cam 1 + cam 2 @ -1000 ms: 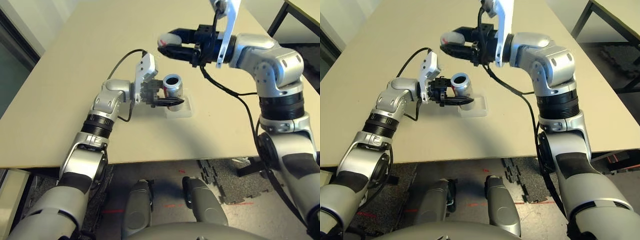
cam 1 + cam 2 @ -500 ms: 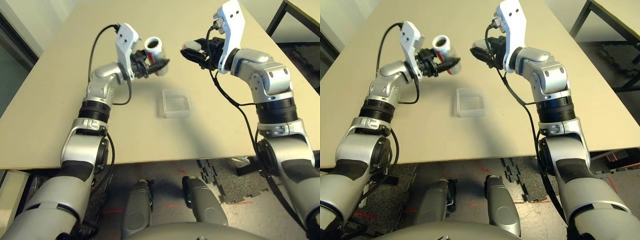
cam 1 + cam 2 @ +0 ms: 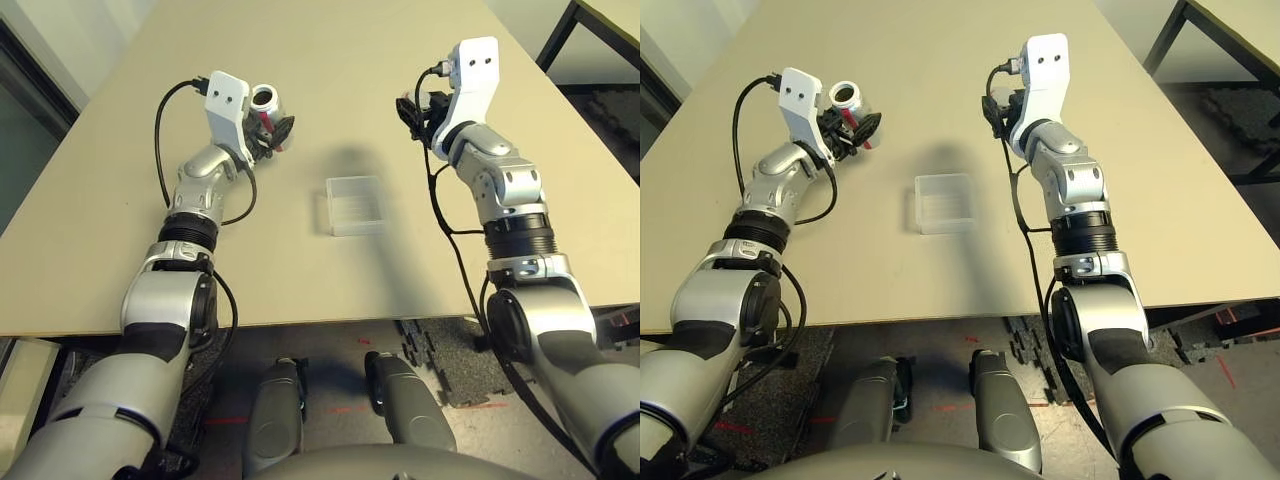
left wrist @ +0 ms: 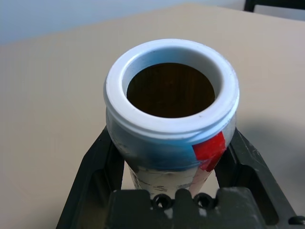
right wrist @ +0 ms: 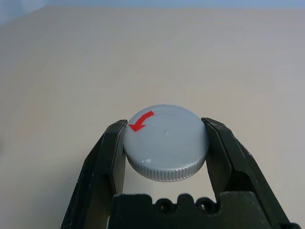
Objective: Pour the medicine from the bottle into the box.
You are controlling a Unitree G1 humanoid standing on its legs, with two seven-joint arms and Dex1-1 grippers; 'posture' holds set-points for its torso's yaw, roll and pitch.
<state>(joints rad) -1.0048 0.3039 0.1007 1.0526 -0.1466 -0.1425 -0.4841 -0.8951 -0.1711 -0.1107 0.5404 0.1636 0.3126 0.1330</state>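
Observation:
My left gripper (image 3: 273,127) is shut on the bottle (image 3: 266,101), raised at the far left of the table. The bottle (image 4: 171,114) has no cap, and its white-rimmed mouth faces the left wrist camera with a dark inside. The medicine is hidden. My right gripper (image 3: 409,107) hangs at the far right, shut on the round grey cap (image 5: 167,143), which carries a red arrow. The clear box (image 3: 355,205) lies flat on the table between the two arms, apart from both grippers.
The beige table (image 3: 110,220) stretches wide around the box, its near edge just in front of my body. A second table with a dark leg (image 3: 556,35) stands off to the far right.
My left gripper has carried the bottle from over the box and away to the far left. My right gripper with the cap has swung away to the right. The box has stayed put.

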